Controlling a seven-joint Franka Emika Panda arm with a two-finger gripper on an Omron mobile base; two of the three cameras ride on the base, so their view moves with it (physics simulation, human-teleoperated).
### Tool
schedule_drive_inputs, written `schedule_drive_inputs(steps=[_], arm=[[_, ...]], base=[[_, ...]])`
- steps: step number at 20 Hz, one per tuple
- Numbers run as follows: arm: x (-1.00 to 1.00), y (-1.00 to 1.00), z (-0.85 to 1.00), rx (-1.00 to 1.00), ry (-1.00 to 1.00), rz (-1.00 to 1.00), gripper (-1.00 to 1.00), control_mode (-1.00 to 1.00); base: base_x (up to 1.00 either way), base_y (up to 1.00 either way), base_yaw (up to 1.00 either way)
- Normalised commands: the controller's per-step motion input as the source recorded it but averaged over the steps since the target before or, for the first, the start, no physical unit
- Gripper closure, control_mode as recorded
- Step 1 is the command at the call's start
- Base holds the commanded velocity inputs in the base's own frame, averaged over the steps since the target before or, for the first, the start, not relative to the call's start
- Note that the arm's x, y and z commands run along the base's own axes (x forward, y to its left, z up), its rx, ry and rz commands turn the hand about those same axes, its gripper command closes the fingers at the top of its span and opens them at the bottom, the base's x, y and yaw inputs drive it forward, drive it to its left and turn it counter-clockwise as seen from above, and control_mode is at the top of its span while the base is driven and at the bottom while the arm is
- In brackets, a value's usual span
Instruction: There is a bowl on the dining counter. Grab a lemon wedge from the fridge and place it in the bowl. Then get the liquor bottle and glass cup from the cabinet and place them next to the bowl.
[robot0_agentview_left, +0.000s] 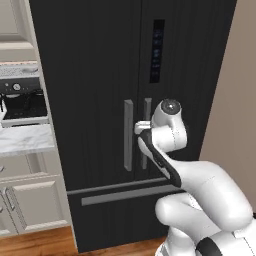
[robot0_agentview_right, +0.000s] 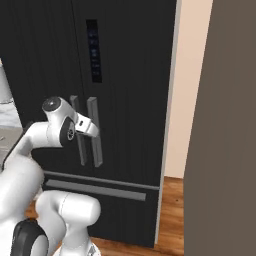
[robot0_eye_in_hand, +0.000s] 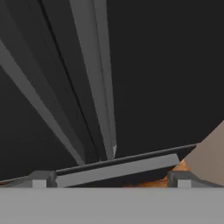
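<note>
The tall black fridge (robot0_agentview_left: 95, 75) (robot0_agentview_right: 130, 75) (robot0_eye_in_hand: 166, 65) stands right in front of me with both doors shut, so its inside is hidden. Two grey vertical bar handles run down the middle, the left one (robot0_agentview_left: 128, 135) and the right one (robot0_agentview_left: 147, 110) (robot0_agentview_right: 95, 132) (robot0_eye_in_hand: 94, 78). My gripper (robot0_agentview_left: 139, 128) (robot0_agentview_right: 94, 131) (robot0_eye_in_hand: 111, 179) is open at handle height, close to the right handle, with nothing between its fingers. The bowl, lemon wedge, liquor bottle and glass cup are out of view.
A grey horizontal drawer handle (robot0_agentview_left: 125, 194) (robot0_eye_in_hand: 118, 168) crosses the fridge's lower part. Left of the fridge is a marble-topped counter (robot0_agentview_left: 25, 140) over beige doors (robot0_agentview_left: 30, 200). A beige wall (robot0_agentview_right: 187, 100) and a dark panel (robot0_agentview_right: 225, 150) are on the right.
</note>
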Motion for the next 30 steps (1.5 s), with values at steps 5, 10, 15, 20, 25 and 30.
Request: schedule_drive_inputs(steps=[5, 10, 15, 20, 25, 30], arm=[[0.63, -0.15, -0.17, 0.00, -0.06, 0.14, -1.00, -1.00], [0.38, 0.05, -0.25, 0.00, -0.14, 0.09, -1.00, -1.00], [0.20, 0.25, -0.40, 0.00, -0.19, 0.01, -1.00, -1.00], [0.31, 0.09, -0.25, 0.00, -0.04, 0.00, -1.00, -1.00], [0.41, 0.00, -0.11, 0.00, -0.01, 0.00, -1.00, -1.00], [0.43, 0.00, -0.03, 0.00, -0.03, 0.00, -1.00, -1.00]], base=[[0.00, 0.00, 0.00], [0.00, 0.00, 0.00], [0.00, 0.00, 0.00], [0.00, 0.00, 0.00], [0.00, 0.00, 0.00], [0.00, 0.00, 0.00]])
